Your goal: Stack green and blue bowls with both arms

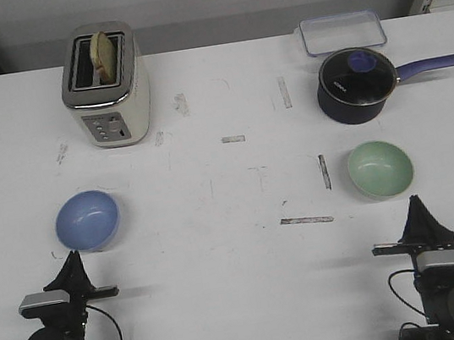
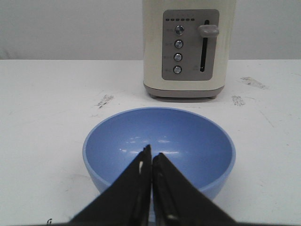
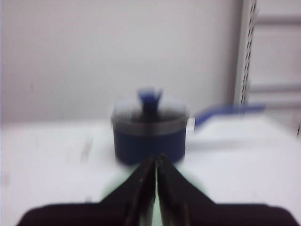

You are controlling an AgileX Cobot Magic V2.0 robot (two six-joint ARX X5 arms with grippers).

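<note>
the blue bowl [image 1: 88, 221] sits upright on the white table [image 1: 244, 287] at the left, in front of the toaster [image 1: 105, 87], which has a slice of bread in a slot. the green bowl [image 1: 380, 168] sits upright at the right, just in front of the dark blue saucepan [image 1: 357, 85], whose handle points right. the two bowls are well apart, on opposite sides of the table, and neither is stacked.

the left gripper [image 1: 71, 260] rests low at the near edge, just short of the blue bowl and pointing at it; its jaws are pressed together and hold nothing. in the left wrist view the closed tips [image 2: 151, 157] overlap the bowl's [image 2: 188, 141] near wall.

the right gripper [image 1: 417, 203] lies near the green bowl, jaws likewise closed and empty. the right wrist view is blurred, showing the saucepan [image 3: 149, 134] beyond the tips [image 3: 155, 160].

a clear lidded container [image 1: 342, 32] stands behind the saucepan.
</note>
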